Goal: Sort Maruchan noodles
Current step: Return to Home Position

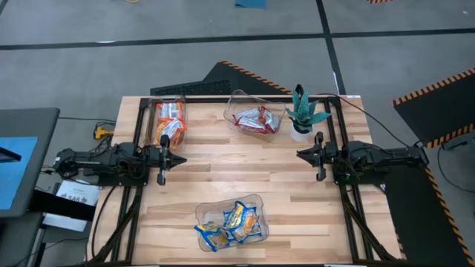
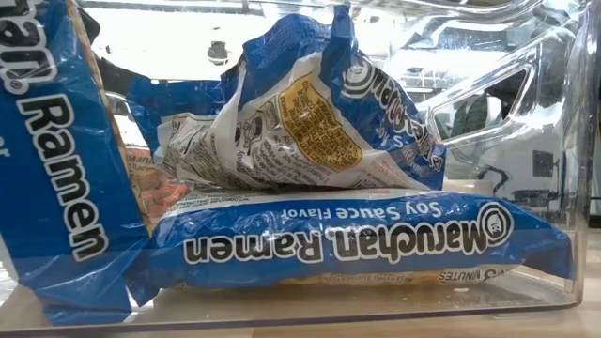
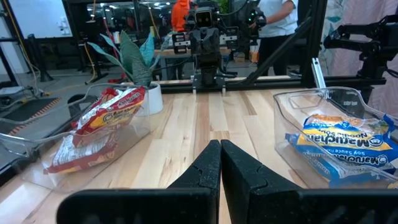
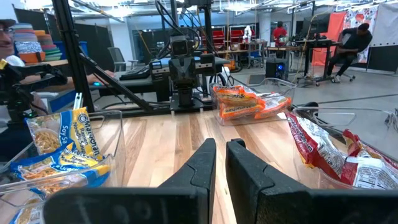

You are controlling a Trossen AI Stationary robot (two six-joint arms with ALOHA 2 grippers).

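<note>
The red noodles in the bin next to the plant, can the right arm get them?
Probably yes. The red noodles lie in an open-topped clear bin, and only bare table separates it from the right gripper. The potted plant stands beside the bin, so the arm could brush it.

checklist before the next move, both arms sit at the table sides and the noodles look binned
1. Blue noodles inside the bottom bin: ok.
2. Red noodles inside the top middle bin: ok.
3. Orange noodles inside the top left bin: ok.
4. Left gripper shut and right gripper slightly open, holding nothing, at the sides of the table: ok.
5. Plant upright, apart from the right gripper: ok.
6. Pack count in each bin: cannot tell, they overlap.
</note>
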